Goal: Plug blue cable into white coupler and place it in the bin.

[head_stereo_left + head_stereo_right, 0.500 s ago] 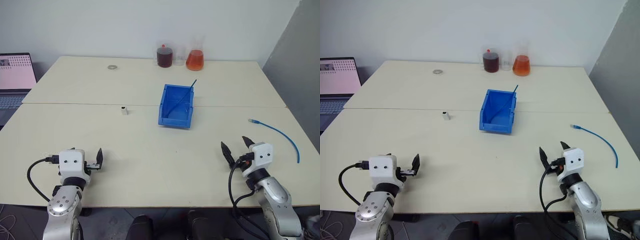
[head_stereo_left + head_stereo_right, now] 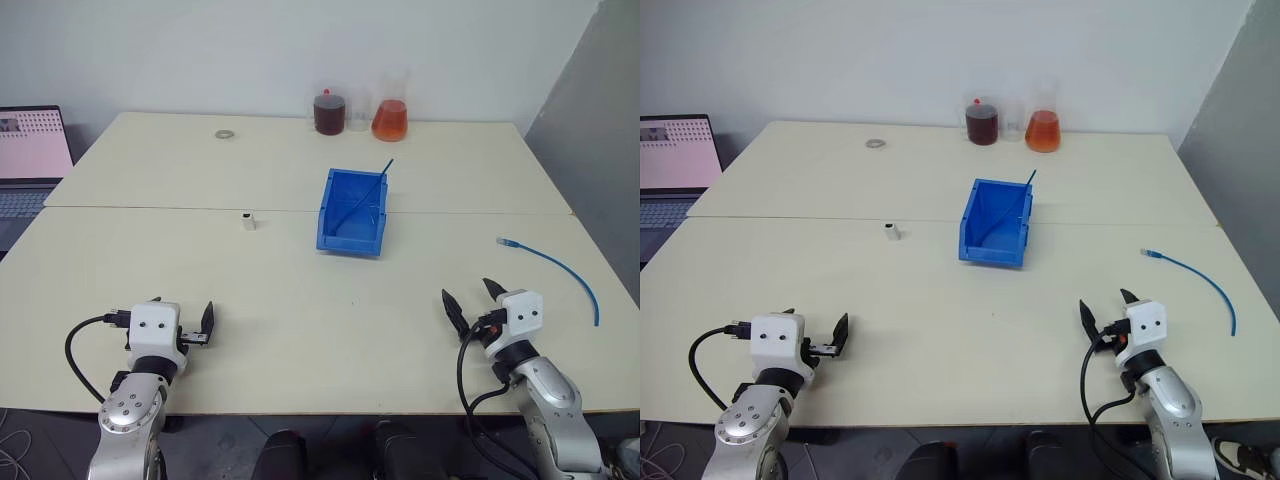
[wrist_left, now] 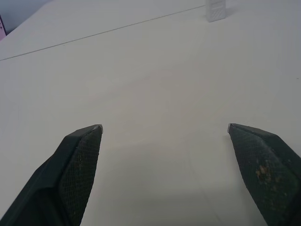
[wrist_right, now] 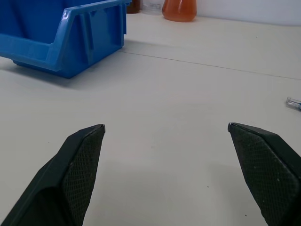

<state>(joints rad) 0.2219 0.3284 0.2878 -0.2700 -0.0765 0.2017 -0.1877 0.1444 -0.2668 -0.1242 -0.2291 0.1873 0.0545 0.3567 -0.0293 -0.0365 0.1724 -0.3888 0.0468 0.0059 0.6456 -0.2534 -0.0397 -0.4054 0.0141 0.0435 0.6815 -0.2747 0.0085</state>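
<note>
Cream table (image 2: 300, 290), laptop (image 2: 30, 160) left, flasks (image 2: 390, 118) behind bin (image 2: 352, 210)

Colour rundown from my seat: table (image 2: 300, 290) is a plain pale cream. The bin (image 2: 352, 211) is bright solid blue, and the blue cable (image 2: 560, 268) is a lighter sky blue. The white coupler (image 2: 247, 220) is white. Both the left gripper (image 3: 164, 136) and right gripper (image 4: 164, 136) have black fingers (image 4: 80, 165) with a fine mesh texture on the pads. At the back I see a flask (image 2: 390, 120) of orange liquid and a beaker (image 2: 329, 112) of dark red-brown. Laptop screen (image 2: 35, 140) glows pinkish.
</note>
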